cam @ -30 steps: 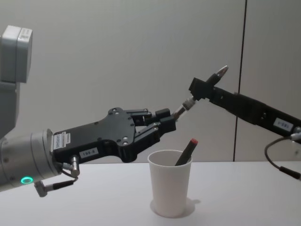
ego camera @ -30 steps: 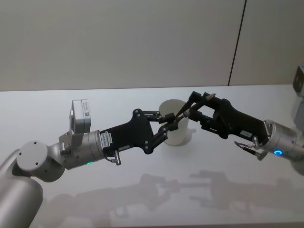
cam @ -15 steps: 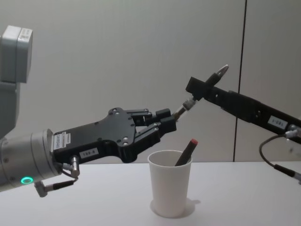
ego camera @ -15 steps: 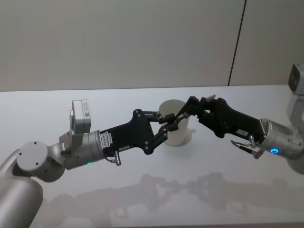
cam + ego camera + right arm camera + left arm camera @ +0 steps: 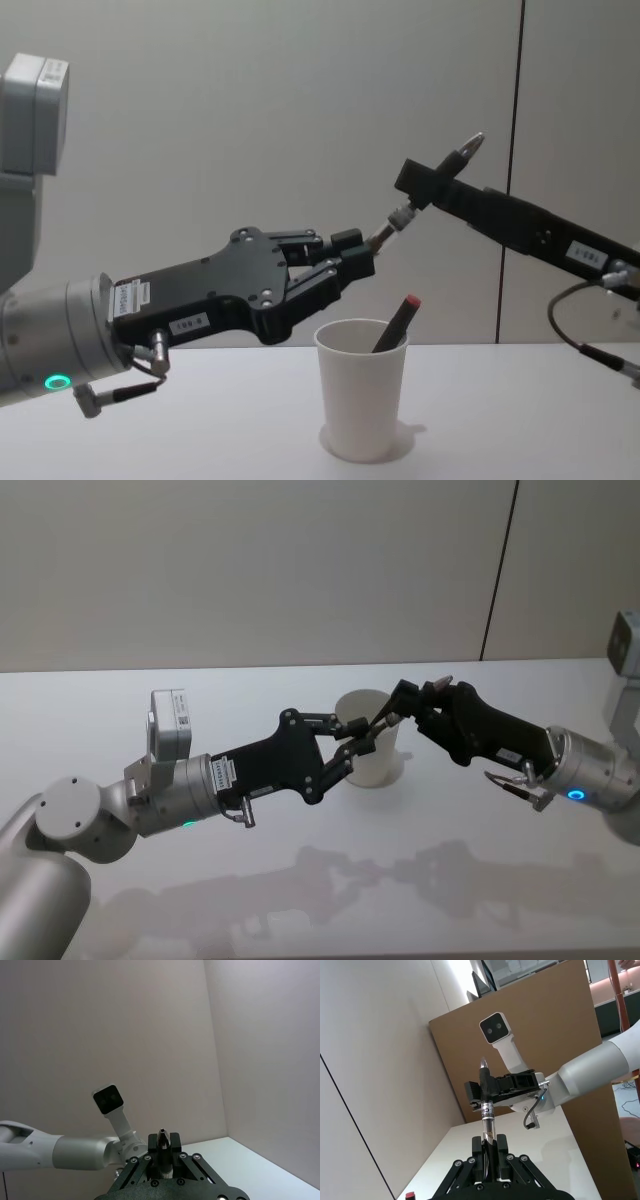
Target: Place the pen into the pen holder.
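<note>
White paper cup, that's the pen holder (image 5: pixel 362 400), standing upright on the counter (image 5: pixel 200 440) in the middle. A red-capped pen (image 5: pixel 397 320) already leans inside it.

The pen (image 5: pixel 392 222) that matters is up in the air above the cup, tilted, and both arms have hold of it. The left claw (image 5: pixel 350 265) is clamped on its lower end, just above the cup's rim. The right claw (image 5: pixel 415 185) grips it further up, with the metal tip poking out past its fingers.

What's changed: a second ago, in the head view, the right claw's fingers were spread either side of the pen. Now they're pinched together on it. The left claw hasn't budged.

So this looks like a handover mid-air, and my guess is the right side is taking over. The pen isn't in the holder yet, and nothing goes in while both claws grip it. One has to let go first. If they pull against each other, the pen could twist or slip.
</note>
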`<state>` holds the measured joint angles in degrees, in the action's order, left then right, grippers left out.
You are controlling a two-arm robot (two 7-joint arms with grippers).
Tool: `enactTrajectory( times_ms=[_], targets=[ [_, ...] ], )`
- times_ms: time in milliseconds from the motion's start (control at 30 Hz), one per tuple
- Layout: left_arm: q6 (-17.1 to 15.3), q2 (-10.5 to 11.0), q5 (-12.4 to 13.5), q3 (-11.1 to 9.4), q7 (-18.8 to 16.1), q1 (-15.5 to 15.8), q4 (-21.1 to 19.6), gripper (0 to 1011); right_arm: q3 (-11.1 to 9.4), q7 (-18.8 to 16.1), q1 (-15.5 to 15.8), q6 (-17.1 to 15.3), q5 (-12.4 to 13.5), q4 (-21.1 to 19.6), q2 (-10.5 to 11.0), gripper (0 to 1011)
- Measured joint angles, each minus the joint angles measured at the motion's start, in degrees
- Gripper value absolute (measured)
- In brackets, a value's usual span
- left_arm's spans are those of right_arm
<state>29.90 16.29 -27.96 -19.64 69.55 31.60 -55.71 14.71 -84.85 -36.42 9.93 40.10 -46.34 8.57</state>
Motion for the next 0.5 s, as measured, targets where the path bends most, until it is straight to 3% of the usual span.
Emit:
enactTrajectory(
  times_ms=[200, 500],
  targets=[
    [-0.01, 0.02, 0.04, 0.01, -0.02, 0.00, 0.01, 185, 0.08, 0.25, -0.12, 0.34, 0.42, 0.05, 0.13, 130],
    [-0.03, 0.02, 0.05, 0.01, -0.02, 0.00, 0.01, 420, 0.23, 0.55, -0.27, 0.67, 0.74, 0.14, 0.25, 130]
  ],
)
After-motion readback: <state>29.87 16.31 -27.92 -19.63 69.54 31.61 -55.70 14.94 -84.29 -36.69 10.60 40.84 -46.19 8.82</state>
